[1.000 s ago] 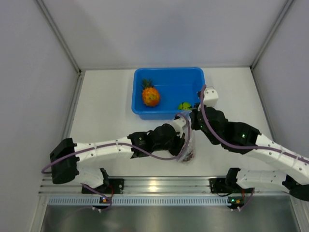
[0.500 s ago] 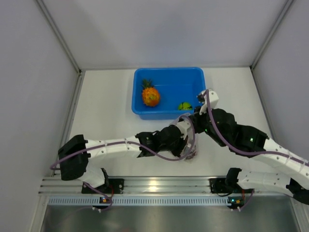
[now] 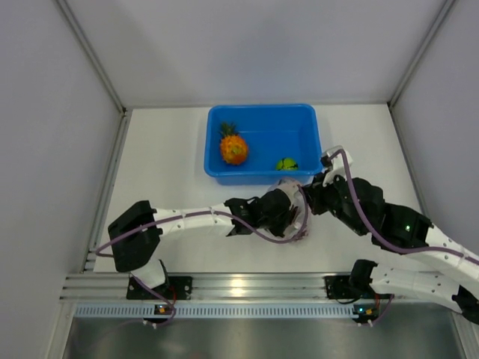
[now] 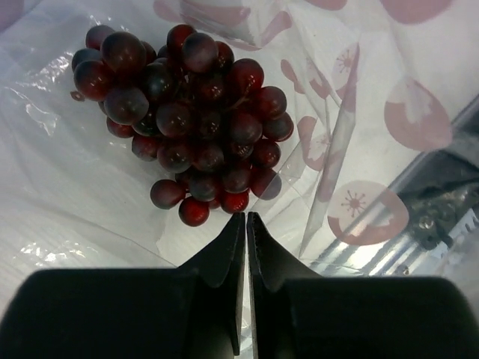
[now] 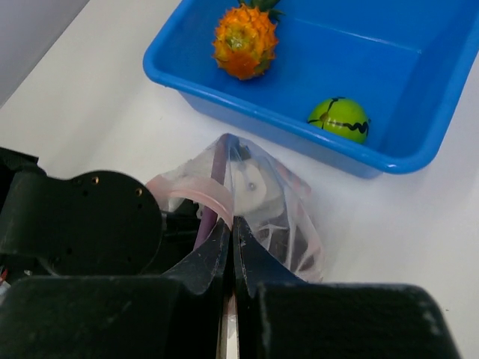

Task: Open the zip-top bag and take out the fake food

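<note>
The zip-top bag [image 3: 300, 226] lies on the table just in front of the blue tub [image 3: 217, 173]. My left gripper [image 4: 245, 217] is shut on the bag's clear film [image 4: 352, 127], with the dark purple grape bunch [image 4: 187, 112] inside the bag just beyond its tips. My right gripper [image 5: 231, 221] is shut on the bag's top edge by the pink zip strip [image 5: 191, 191]. The bag [image 5: 288, 206] bulges up between the two grippers. The orange pineapple [image 3: 233, 148] and the green round fruit [image 3: 285, 163] lie in the tub.
The blue tub's near wall [image 5: 247, 105] is right behind the bag. The left wrist housing [image 5: 75, 224] sits close against the right gripper. White enclosure walls stand left, right and back. An aluminium rail [image 3: 239, 284] runs along the near edge.
The right gripper has moved a little, still at the bag's top edge. The left arm has stretched further right, and the bag has shifted slightly right.
</note>
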`<move>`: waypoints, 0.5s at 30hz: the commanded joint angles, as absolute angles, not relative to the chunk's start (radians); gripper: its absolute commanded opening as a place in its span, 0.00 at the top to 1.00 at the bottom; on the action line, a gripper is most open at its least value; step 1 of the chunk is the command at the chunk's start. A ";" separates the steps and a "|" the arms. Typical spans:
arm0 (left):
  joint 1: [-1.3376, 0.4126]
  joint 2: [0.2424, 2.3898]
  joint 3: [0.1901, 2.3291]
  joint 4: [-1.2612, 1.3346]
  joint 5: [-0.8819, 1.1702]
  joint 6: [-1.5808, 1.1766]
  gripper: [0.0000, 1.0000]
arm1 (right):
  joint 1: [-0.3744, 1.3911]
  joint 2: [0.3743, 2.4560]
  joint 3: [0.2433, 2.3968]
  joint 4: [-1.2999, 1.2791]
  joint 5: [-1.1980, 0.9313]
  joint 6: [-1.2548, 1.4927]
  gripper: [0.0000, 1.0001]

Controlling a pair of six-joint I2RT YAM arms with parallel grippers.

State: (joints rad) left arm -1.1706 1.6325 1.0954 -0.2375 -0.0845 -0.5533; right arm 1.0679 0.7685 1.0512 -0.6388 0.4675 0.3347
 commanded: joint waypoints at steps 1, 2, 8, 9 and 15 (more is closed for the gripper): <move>-1.120 1.677 1.123 -0.316 -0.086 -0.641 0.89 | 1.065 0.707 1.030 -0.577 0.451 0.376 1.00; -1.115 1.690 1.138 -0.316 -0.086 -0.659 0.85 | 1.063 0.689 1.019 -0.586 0.453 0.391 1.00; -1.112 1.755 1.215 -0.314 -0.104 -0.732 0.56 | 1.063 0.626 0.963 -0.653 0.456 0.448 1.00; -1.111 1.766 1.236 -0.316 -0.126 -0.748 0.51 | 1.063 0.615 0.947 -0.669 0.462 0.457 1.00; -1.111 1.845 1.299 -0.314 -0.155 -0.799 0.36 | 1.065 0.549 0.911 -0.707 0.448 0.505 1.00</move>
State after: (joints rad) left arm -1.1416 1.8069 1.2469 -0.3004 -0.0994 -0.7124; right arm 1.0634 0.5793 0.9077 -0.6853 0.4934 0.4534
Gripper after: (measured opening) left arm 0.638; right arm 0.007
